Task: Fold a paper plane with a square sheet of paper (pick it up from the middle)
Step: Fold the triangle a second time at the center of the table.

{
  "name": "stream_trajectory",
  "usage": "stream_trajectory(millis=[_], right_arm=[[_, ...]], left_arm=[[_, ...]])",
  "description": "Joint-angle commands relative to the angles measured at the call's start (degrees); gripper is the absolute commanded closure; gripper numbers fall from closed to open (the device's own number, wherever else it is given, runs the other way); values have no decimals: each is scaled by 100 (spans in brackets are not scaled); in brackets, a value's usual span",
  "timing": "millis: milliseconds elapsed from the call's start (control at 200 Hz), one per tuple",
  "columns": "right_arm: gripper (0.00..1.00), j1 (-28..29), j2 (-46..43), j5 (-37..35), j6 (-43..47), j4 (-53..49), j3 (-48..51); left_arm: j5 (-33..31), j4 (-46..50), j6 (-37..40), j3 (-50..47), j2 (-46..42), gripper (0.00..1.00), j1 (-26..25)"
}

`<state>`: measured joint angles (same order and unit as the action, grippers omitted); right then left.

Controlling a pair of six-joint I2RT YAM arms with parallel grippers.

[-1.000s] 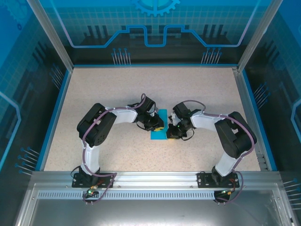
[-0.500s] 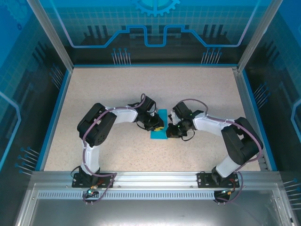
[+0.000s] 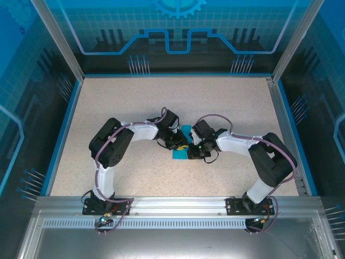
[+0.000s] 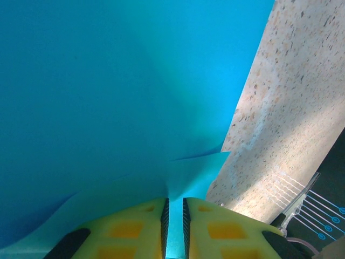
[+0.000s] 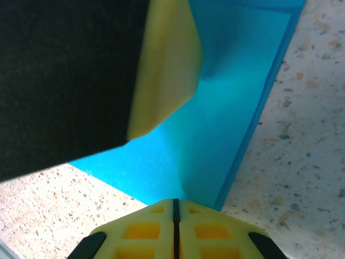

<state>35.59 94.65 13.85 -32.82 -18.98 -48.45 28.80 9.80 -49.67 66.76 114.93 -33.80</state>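
Note:
The turquoise sheet of paper point(image 3: 179, 155) lies folded into a narrow strip at the middle of the table, mostly covered by both grippers. My left gripper point(image 3: 185, 144) comes in from the left and is shut on a raised flap of the paper point(image 4: 108, 97), which runs between its yellow fingertips point(image 4: 174, 208). My right gripper point(image 3: 192, 150) comes in from the right, shut, with its tips point(image 5: 175, 204) resting on the paper point(image 5: 215, 135) near a folded edge. A yellow left finger point(image 5: 164, 65) hangs just above the sheet in the right wrist view.
The speckled beige table point(image 3: 135, 102) is bounded by a blue rim and transparent walls point(image 3: 64, 81). Bare tabletop lies just beside the paper point(image 4: 291, 108) point(image 5: 302, 162).
The right gripper has slid left, further onto the paper and close against the left gripper. The left arm has stayed put, still holding the flap.

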Motion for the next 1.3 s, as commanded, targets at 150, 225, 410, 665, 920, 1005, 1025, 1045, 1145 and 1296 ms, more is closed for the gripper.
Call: stream_trajectory(millis=[150, 225, 410, 665, 920, 1005, 1025, 1045, 1145, 1296], right_arm=[[91, 71, 200, -296, -16, -111, -69], [91, 73, 183, -370, -7, -158, -46], [92, 49, 198, -473, 14, -280, 21], [92, -433, 219, 506, -80, 325, 583], [92, -861, 26, 1077, -76, 459, 1008], [92, -979, -274, 1154, -60, 380, 1057], [91, -990, -360, 1157, -55, 350, 1042], [91, -993, -439, 1156, -45, 324, 1028], [91, -987, -722, 1179, -10, 256, 874], [91, -898, -638, 1112, -6, 288, 610]], left_arm=[[-152, 356, -107, 126, 231, 81, -22], [-162, 382, -97, 127, 230, 81, -25], [-186, 417, -94, 144, 257, 81, -30], [-245, 521, -46, 197, 316, 81, -28], [-269, 593, 10, 206, 328, 82, -19], [-274, 592, 18, 206, 328, 82, -22], [-267, 592, 17, 206, 328, 82, -21], [-265, 586, 15, 206, 328, 82, -24], [-259, 571, 15, 214, 326, 82, -29], [-244, 560, 16, 222, 318, 82, -29]])
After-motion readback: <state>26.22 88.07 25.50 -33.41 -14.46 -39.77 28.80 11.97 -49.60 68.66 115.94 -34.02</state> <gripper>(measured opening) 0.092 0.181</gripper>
